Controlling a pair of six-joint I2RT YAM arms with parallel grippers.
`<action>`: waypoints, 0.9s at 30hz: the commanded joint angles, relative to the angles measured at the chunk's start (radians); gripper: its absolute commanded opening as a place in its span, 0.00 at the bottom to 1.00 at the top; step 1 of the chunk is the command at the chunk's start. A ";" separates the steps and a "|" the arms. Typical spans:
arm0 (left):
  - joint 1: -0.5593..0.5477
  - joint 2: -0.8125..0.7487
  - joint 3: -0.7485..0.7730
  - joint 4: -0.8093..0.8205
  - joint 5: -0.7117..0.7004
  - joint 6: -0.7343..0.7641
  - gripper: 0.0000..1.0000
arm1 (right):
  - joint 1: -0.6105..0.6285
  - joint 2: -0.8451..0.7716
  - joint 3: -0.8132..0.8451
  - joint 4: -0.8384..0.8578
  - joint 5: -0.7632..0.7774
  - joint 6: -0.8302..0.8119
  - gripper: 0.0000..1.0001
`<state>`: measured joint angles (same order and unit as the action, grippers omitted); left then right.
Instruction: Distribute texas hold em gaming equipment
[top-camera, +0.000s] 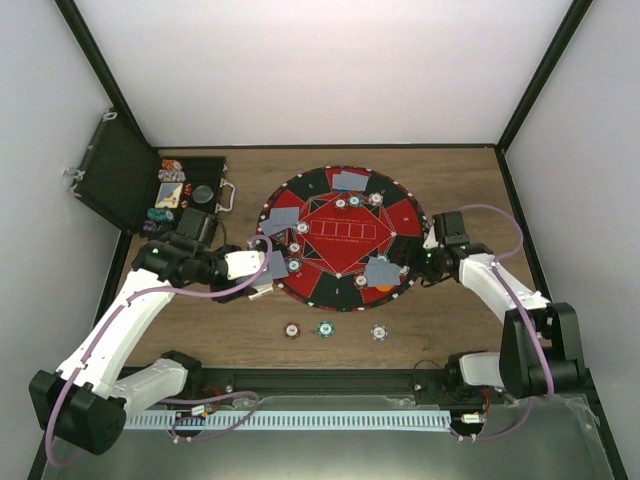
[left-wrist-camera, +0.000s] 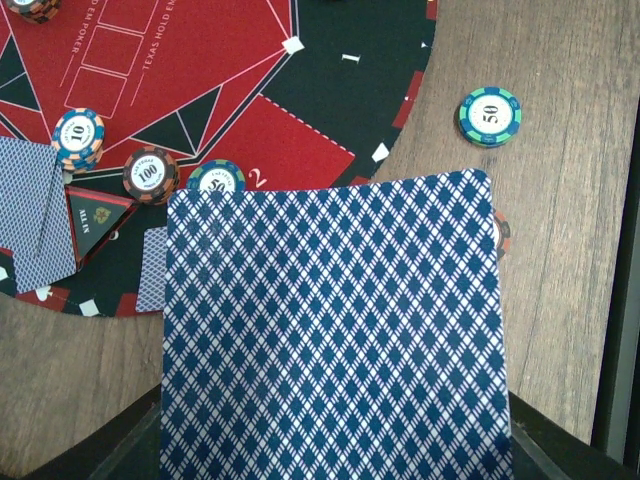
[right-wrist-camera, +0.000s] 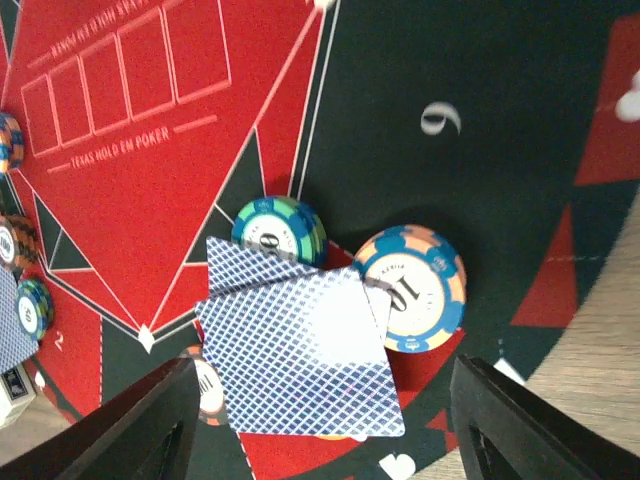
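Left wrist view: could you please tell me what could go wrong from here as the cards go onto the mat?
1. The deck of cards gripped in the left claw fills much of that view and half hides a striped chip, so setting it down may knock that chip.
2. The right claw stands open over two overlapped cards lying partly across a green chip. A finger could drag them when it lifts away.
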<state>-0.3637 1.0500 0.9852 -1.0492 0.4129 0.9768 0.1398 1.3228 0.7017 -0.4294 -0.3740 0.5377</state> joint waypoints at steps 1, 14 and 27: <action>-0.004 -0.002 0.011 0.005 0.032 0.015 0.06 | -0.006 -0.079 0.082 -0.076 0.097 0.016 0.73; -0.006 0.006 0.031 0.005 0.049 0.002 0.06 | 0.537 0.017 0.231 0.362 -0.333 0.362 0.94; -0.006 -0.004 0.036 -0.004 0.041 0.001 0.06 | 0.727 0.294 0.386 0.574 -0.408 0.465 0.89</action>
<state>-0.3656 1.0557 0.9897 -1.0496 0.4309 0.9730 0.8402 1.5627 1.0161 0.0631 -0.7406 0.9668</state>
